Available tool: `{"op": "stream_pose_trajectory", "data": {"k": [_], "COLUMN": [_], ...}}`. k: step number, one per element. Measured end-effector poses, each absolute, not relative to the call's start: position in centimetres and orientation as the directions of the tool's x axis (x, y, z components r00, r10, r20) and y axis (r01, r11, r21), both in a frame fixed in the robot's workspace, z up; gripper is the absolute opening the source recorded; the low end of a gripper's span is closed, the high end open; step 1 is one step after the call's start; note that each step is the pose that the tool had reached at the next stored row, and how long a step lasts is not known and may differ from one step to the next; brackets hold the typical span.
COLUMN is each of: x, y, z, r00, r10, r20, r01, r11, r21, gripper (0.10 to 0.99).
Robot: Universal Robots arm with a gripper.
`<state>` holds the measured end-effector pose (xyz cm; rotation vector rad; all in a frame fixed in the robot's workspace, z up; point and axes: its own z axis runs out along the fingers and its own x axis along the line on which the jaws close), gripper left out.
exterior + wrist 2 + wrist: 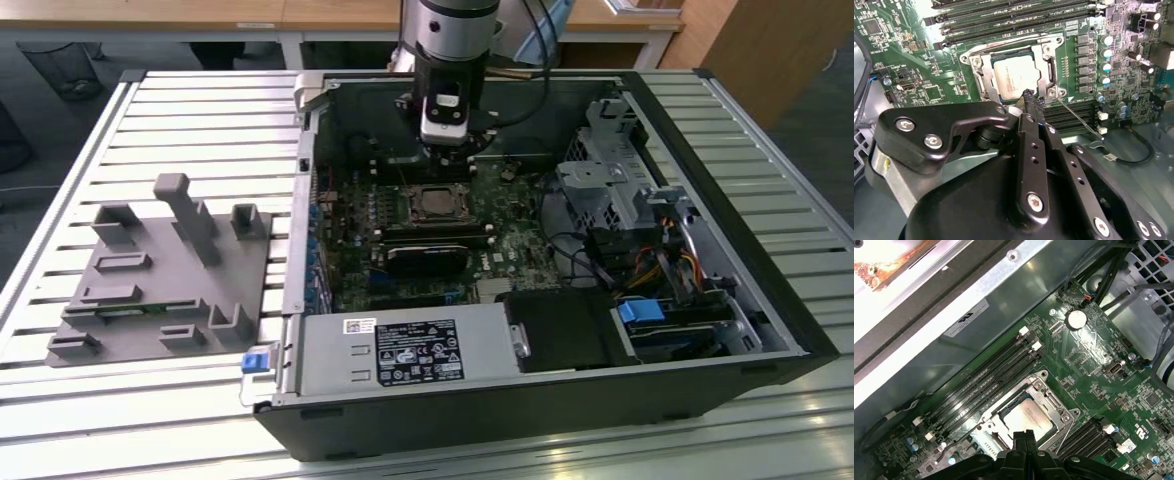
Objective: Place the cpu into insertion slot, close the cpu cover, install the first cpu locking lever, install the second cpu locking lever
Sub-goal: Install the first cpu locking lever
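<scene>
The cpu (1013,75) (1027,417), a pale metal square, lies flat in the insertion slot (434,205) on the green board. The cpu cover (985,75) (1058,411), a silvery frame with a window, lies down around it. A thin wire locking lever (1080,116) (1068,431) sticks out from one corner of the socket, away from the frame. My gripper (1030,97) (1024,436) (447,150) hangs just above the socket's edge, beside that lever's root. Its black fingers are pressed together with nothing seen between them.
Long black memory slots (1019,15) (984,385) flank the socket. A black heatsink-like block (427,258), a power supply (400,352) and a drive cage (607,190) fill the open case. A grey fixture (160,270) sits on the exterior view's left.
</scene>
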<state>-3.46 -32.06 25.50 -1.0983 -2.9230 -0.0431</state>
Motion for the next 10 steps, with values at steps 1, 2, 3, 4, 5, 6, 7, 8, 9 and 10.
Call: {"op": "stream_pose_trajectory", "data": {"k": [1, 2, 3, 4, 5, 6, 7, 8, 9, 10], "x": [-3.46, -3.46, -3.46, -3.46, -3.46, -3.46, -3.46, -3.46, -3.46, -3.46], "y": [-32.06, -32.06, -32.06, -32.06, -32.06, -32.06, -32.06, -32.06, -32.06, -32.06], "z": [25.50, 25.50, 25.50, 25.50, 25.50, 25.50, 25.50, 25.50, 25.50, 25.50], "r00": [-0.756, -0.759, -0.762, -0.765, -0.769, -0.774, -0.777, -0.780, -0.784, -0.787], "r10": [0.655, 0.651, 0.647, 0.643, 0.639, 0.633, 0.629, 0.625, 0.620, 0.616], "r20": [0.027, 0.027, 0.027, 0.027, 0.027, 0.027, 0.027, 0.027, 0.027, 0.027], "r01": [0.655, 0.651, 0.648, 0.644, 0.640, 0.634, 0.629, 0.625, 0.621, 0.617], "r11": [0.755, 0.759, 0.762, 0.765, 0.768, 0.773, 0.777, 0.780, 0.784, 0.787], "r21": [0.019, 0.019, 0.019, 0.019, 0.019, 0.019, 0.019, 0.019, 0.019, 0.019], "gripper": [0.122, 0.122, 0.122, 0.122, 0.122, 0.122, 0.122, 0.122, 0.122, 0.122]}}
